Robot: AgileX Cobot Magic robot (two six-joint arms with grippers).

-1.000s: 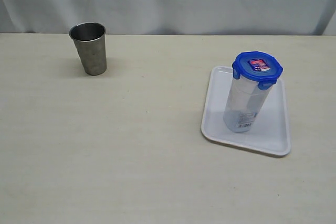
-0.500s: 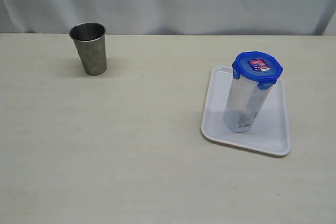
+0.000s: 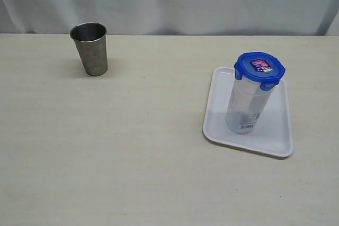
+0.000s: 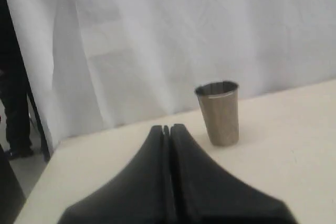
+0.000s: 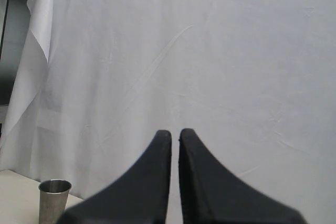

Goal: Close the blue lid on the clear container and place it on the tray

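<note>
I see the container [image 3: 244, 107] standing upright on the tray [image 3: 275, 133] at the right of the counter [image 3: 132, 146], with the lid [image 3: 259, 68] seated on top and a steel cup [image 3: 90, 48] well apart at the far left. On my wrist feeds, the left end effector [image 4: 167, 129] and the right end effector [image 5: 175, 135] are each pressed together, pinching nothing.
</note>
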